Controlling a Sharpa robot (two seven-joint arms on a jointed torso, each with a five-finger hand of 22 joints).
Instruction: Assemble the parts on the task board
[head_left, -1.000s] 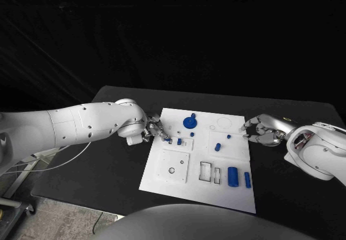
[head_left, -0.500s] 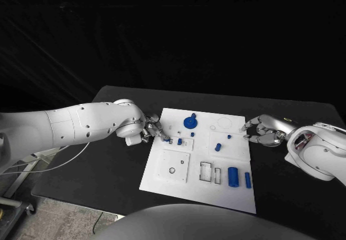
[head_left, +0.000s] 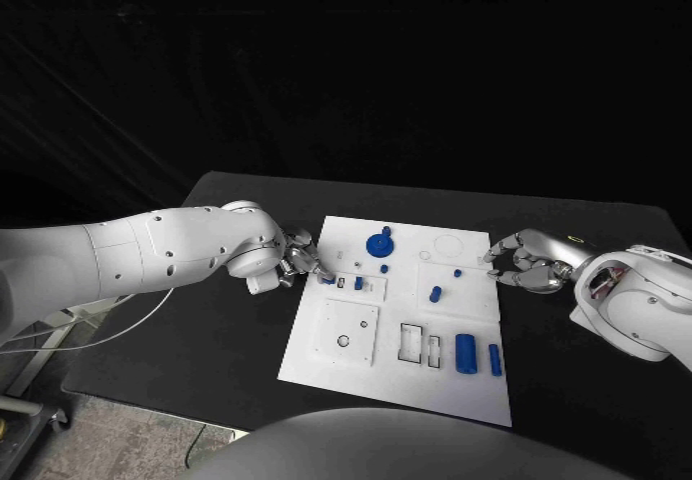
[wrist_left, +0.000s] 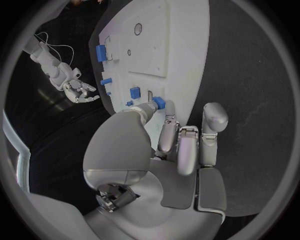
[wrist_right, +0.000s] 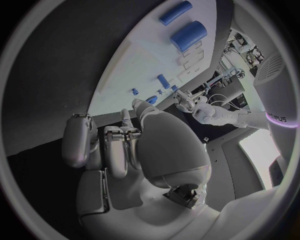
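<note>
Pinching a small blue part (wrist_left: 159, 103), the left hand (head_left: 300, 262) has barely shifted at the task board (head_left: 346, 350) edge; insertion pending, right hand (head_left: 522, 266) curled empty.

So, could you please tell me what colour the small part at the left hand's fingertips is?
Blue. The part shows best in the left wrist view.

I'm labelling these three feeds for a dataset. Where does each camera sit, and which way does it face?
Head view: on the robot's head, looking down at the white board; both arms enter, left robot hand and right robot hand at its edges.
Left wrist view: behind the left robot hand, facing the board; its fingers fill the middle.
Right wrist view: behind the right robot hand, facing the board.
Shared: the board and its blue pieces.
</note>
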